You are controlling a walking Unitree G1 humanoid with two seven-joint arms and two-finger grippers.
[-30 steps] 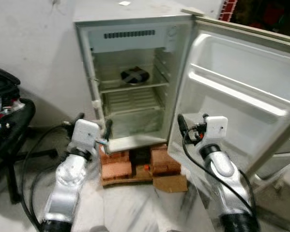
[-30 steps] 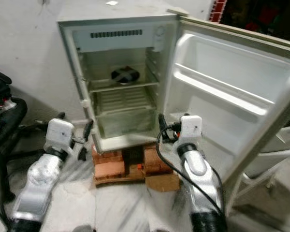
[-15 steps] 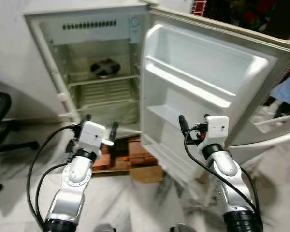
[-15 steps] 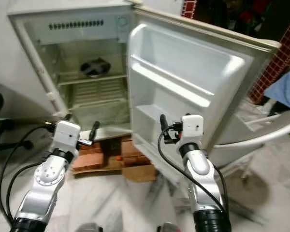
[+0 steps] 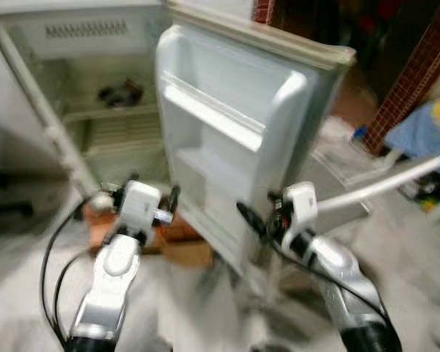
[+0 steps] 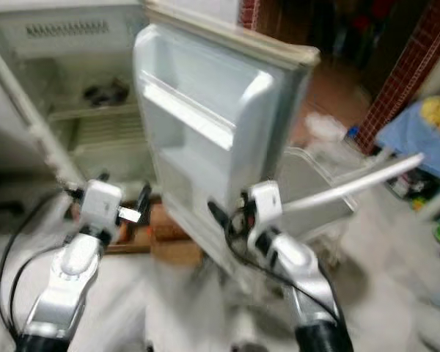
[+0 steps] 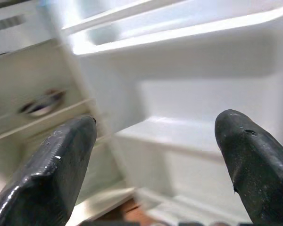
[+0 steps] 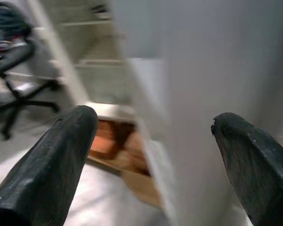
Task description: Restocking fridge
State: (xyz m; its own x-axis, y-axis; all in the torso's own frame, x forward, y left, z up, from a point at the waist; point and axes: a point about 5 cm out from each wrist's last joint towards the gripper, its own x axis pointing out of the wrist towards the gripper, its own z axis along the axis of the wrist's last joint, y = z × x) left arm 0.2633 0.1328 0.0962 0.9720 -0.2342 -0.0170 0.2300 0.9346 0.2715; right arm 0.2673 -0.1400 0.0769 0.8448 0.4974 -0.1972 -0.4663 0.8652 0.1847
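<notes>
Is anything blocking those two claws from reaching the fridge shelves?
For the right gripper, yes: the open fridge door stands between it and the shelves. The left gripper faces the inner side of the door, with the opening off to its left, nothing visible in between. Both jaws are open, holding nothing.

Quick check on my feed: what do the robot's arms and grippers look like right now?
Both arms are silver metal, ending in white box-shaped wrist housings. The left gripper and right gripper each carry two long black fingers, scuffed at the tips. Black cables loop along each forearm.
</notes>
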